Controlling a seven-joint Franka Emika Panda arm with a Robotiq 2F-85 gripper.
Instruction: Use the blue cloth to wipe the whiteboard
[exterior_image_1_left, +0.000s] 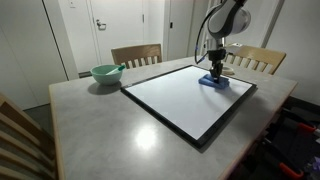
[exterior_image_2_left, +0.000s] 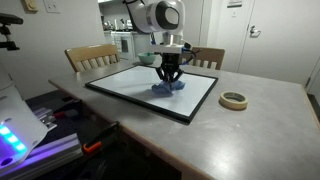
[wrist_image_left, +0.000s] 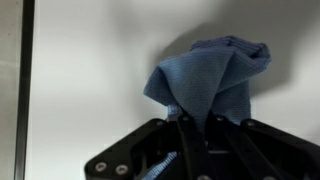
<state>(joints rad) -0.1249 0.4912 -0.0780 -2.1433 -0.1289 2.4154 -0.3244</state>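
Note:
The whiteboard (exterior_image_1_left: 190, 98) lies flat on the table, white with a black frame; it also shows in an exterior view (exterior_image_2_left: 140, 85) and fills the wrist view (wrist_image_left: 90, 70). The blue cloth (exterior_image_1_left: 213, 82) sits bunched on the board's far corner area, also seen in an exterior view (exterior_image_2_left: 169, 89) and the wrist view (wrist_image_left: 212, 75). My gripper (exterior_image_1_left: 214, 72) points straight down and is shut on the top of the blue cloth, pressing it on the board. It shows too in an exterior view (exterior_image_2_left: 169, 78) and the wrist view (wrist_image_left: 195, 122).
A teal bowl (exterior_image_1_left: 106, 73) stands on the table beside the board. A roll of tape (exterior_image_2_left: 233, 100) lies on the table off the board's edge. Wooden chairs (exterior_image_1_left: 136, 55) stand at the table's far side. Another chair back (exterior_image_1_left: 20, 135) is at the near corner.

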